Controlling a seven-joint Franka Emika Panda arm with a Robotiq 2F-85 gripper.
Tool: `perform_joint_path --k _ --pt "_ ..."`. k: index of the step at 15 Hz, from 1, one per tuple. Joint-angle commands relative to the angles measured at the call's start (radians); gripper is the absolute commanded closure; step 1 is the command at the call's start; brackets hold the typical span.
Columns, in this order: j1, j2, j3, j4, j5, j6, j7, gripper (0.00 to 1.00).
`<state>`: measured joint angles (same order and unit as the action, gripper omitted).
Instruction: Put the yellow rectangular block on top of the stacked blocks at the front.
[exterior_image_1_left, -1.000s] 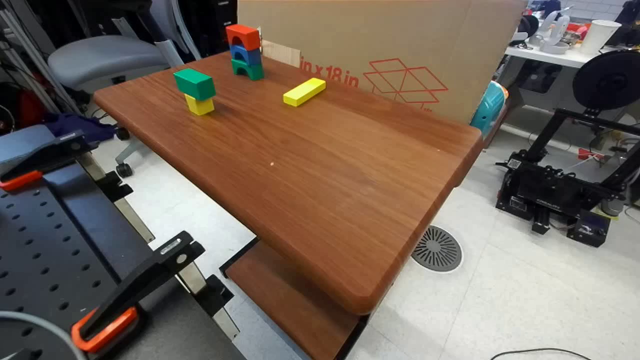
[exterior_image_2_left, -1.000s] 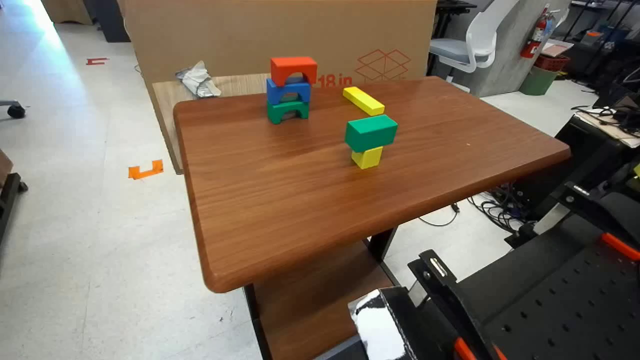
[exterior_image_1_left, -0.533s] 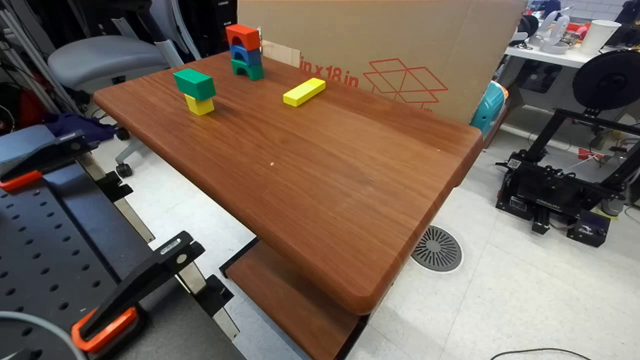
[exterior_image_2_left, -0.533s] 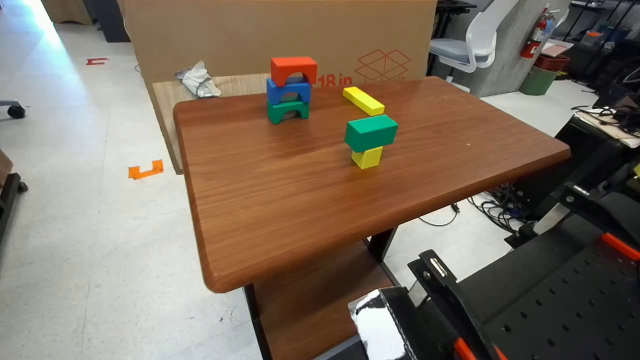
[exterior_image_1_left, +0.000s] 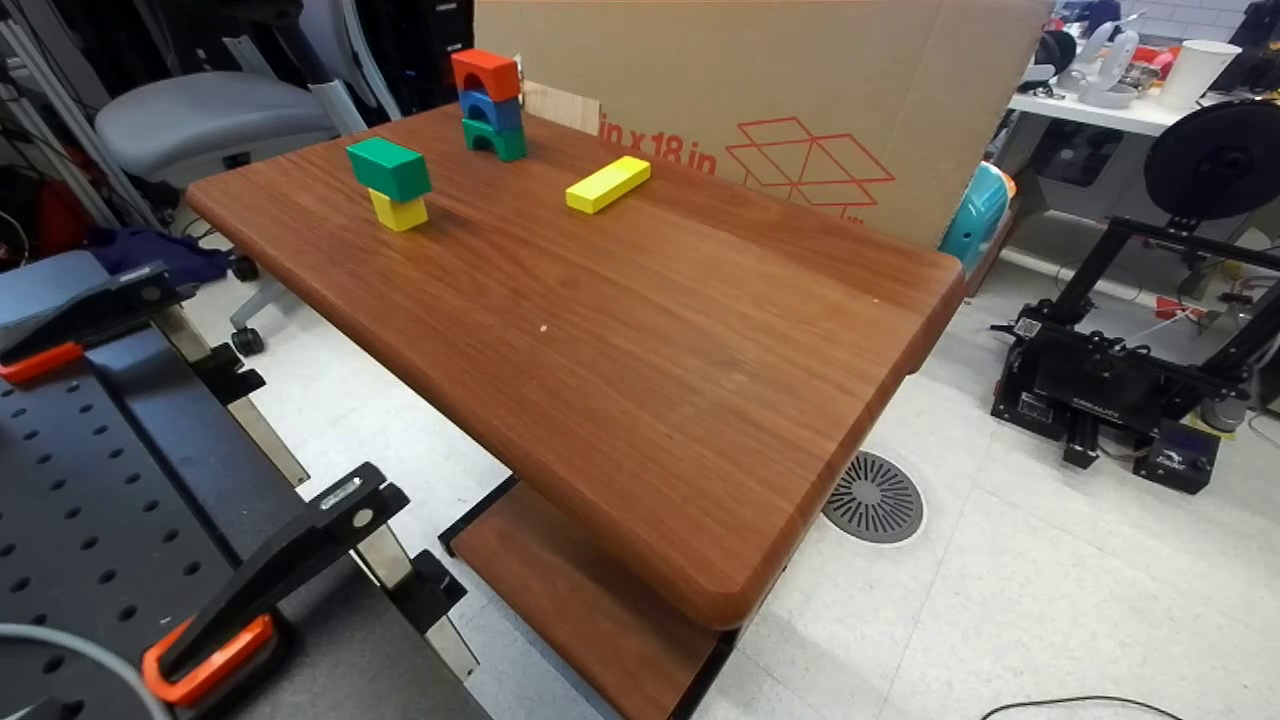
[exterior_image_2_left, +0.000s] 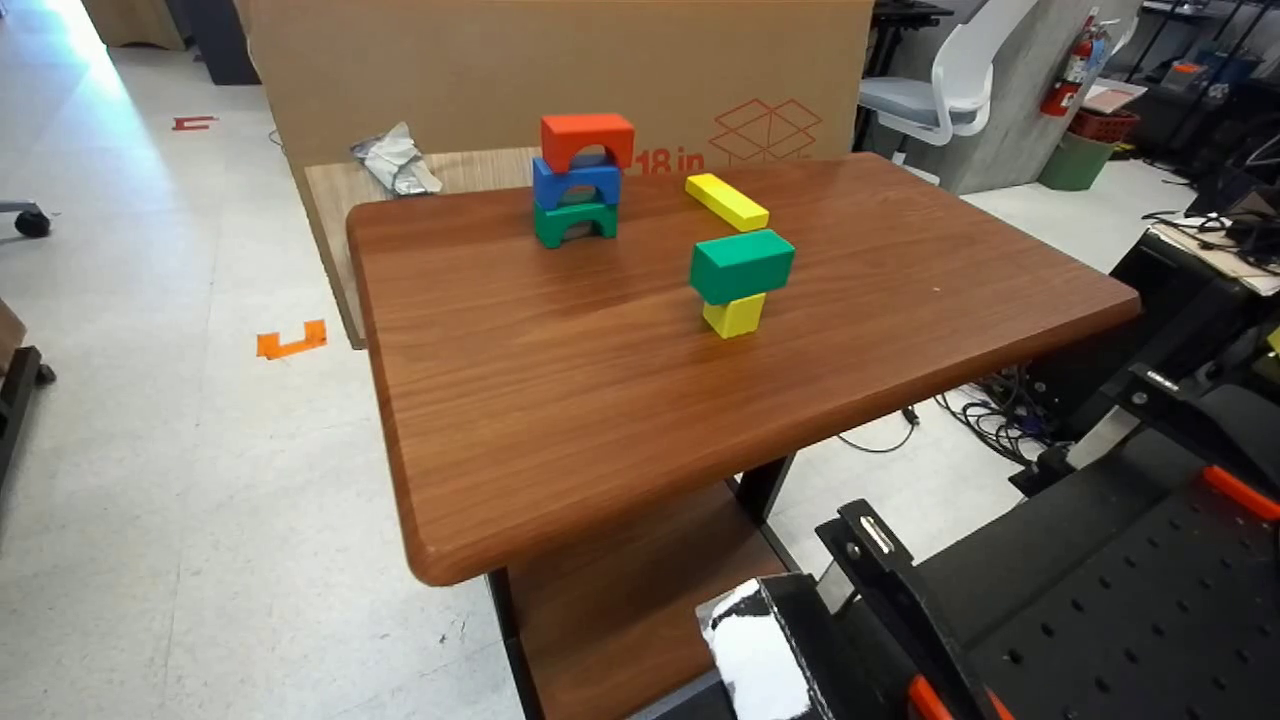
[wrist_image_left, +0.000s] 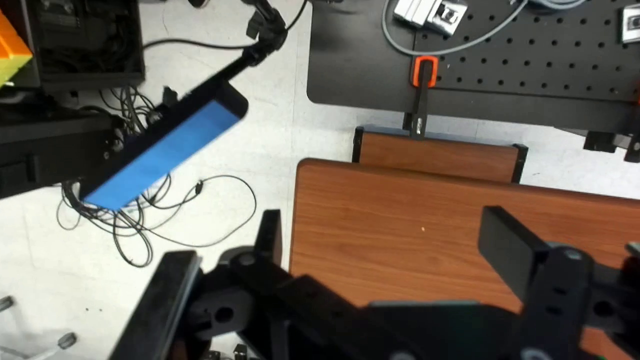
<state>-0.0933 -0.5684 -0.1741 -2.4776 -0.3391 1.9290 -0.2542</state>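
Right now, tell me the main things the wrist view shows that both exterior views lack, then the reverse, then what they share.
Only the wrist view: the gripper, its fingers spread apart, and a blue panel in a dark frame.

Only the exterior views: the yellow rectangular block, the red arch block stacked on the blue arch block, and the large cardboard box behind them.

Shared: the wooden table, its lower shelf, the perforated dark worktop and an orange-and-black clamp at its edge.
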Motion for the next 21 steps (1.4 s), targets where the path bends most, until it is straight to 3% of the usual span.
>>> perform_joint_path --k 1,9,14,21 --pt "0.045 0.164 0.022 0.043 0.050 0.130 0.013 0.00" --pt "0.078 0.585 0.057 0.211 0.250 0.404 -0.014 0.00" --pt "0.066 0.796 0.114 0.356 0.326 0.416 -0.018 0.00" --pt "0.072 1.007 0.175 0.569 0.324 0.392 0.051 0.00"
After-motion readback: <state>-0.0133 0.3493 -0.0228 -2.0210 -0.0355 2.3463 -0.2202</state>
